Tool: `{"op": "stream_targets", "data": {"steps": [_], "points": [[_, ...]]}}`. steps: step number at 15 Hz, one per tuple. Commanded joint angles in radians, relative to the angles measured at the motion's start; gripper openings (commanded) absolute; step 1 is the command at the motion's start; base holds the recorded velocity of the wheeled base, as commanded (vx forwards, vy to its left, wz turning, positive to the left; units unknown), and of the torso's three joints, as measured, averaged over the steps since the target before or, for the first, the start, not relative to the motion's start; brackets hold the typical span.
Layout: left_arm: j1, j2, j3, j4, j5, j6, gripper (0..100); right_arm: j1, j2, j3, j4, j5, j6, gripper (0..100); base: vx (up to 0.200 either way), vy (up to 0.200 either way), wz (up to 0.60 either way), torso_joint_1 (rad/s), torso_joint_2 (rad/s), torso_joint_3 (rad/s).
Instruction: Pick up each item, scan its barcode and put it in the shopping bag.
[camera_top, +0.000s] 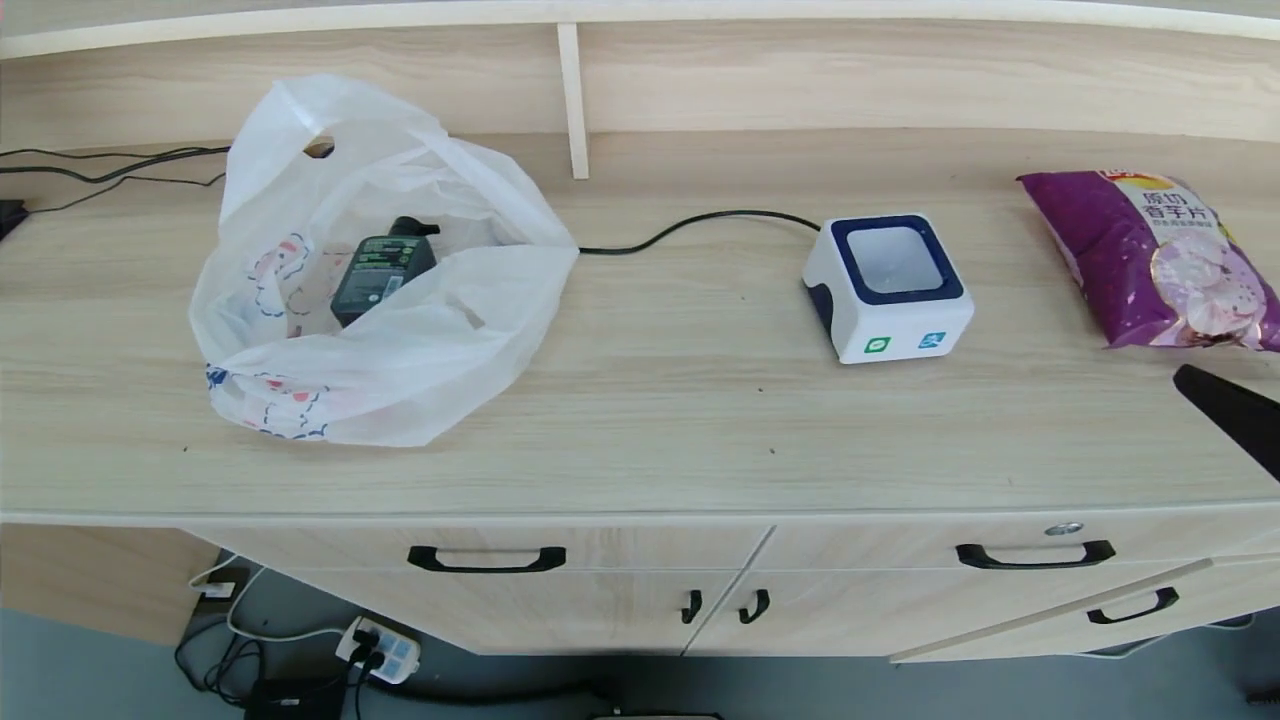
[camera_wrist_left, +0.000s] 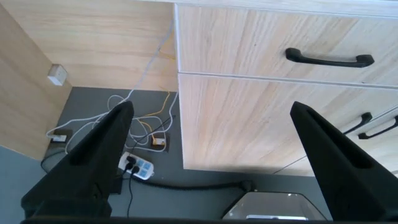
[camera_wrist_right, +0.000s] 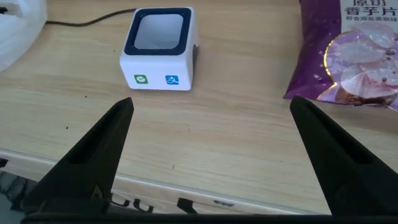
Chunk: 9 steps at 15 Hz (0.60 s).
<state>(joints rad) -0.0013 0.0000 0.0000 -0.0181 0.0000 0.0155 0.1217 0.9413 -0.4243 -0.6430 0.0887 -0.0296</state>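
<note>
A white plastic shopping bag (camera_top: 400, 330) lies open on the left of the wooden counter, with a dark green bottle (camera_top: 380, 275) inside it. The white scanner (camera_top: 885, 287) (camera_wrist_right: 160, 50) with its blue-framed window stands right of centre. A purple chip bag (camera_top: 1165, 255) (camera_wrist_right: 354, 50) lies flat at the far right. My right gripper (camera_wrist_right: 211, 118) is open above the counter's front edge, just short of the scanner and chip bag; one finger (camera_top: 1235, 405) shows at the right edge. My left gripper (camera_wrist_left: 211, 121) is open, held low in front of the cabinet.
A black cable (camera_top: 690, 225) runs from the scanner toward the shopping bag. A low shelf wall (camera_top: 700, 80) backs the counter. Drawers with black handles (camera_top: 487, 560) (camera_wrist_left: 329, 59) sit below. A power strip (camera_wrist_left: 138, 165) and wires lie on the floor.
</note>
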Motion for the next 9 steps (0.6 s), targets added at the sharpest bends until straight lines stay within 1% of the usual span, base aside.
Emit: {"op": "stream_targets", "data": {"steps": [1, 3, 5, 8, 9], "points": [[0.0, 0.002, 0.0, 0.0, 0.0, -0.002, 100, -0.068, 0.054, -0.037, -0.003, 0.017, -0.038, 100, 0.0, -0.2, 0.0, 0.007, 0.01, 0.002], [0.0, 0.002, 0.0, 0.0, 0.0, -0.002, 100, -0.085, 0.083, -0.108, 0.0, 0.032, -0.015, 100, 0.0, -0.2, 0.0, 0.005, 0.0, 0.0], [0.0, 0.002, 0.0, 0.0, 0.0, -0.002, 100, -0.151, 0.125, -0.14, 0.002, 0.037, 0.013, 100, 0.0, -0.2, 0.0, 0.007, 0.0, 0.005], [0.0, 0.002, 0.0, 0.0, 0.0, -0.002, 100, -0.246, 0.228, -0.191, 0.002, 0.054, 0.011, 100, 0.0, -0.2, 0.0, 0.001, 0.0, 0.002], [0.0, 0.002, 0.0, -0.002, 0.0, -0.002, 100, -0.247, 0.251, -0.212, 0.003, 0.065, 0.013, 100, 0.0, 0.0, 0.0, 0.0, 0.0, 0.0]]}}
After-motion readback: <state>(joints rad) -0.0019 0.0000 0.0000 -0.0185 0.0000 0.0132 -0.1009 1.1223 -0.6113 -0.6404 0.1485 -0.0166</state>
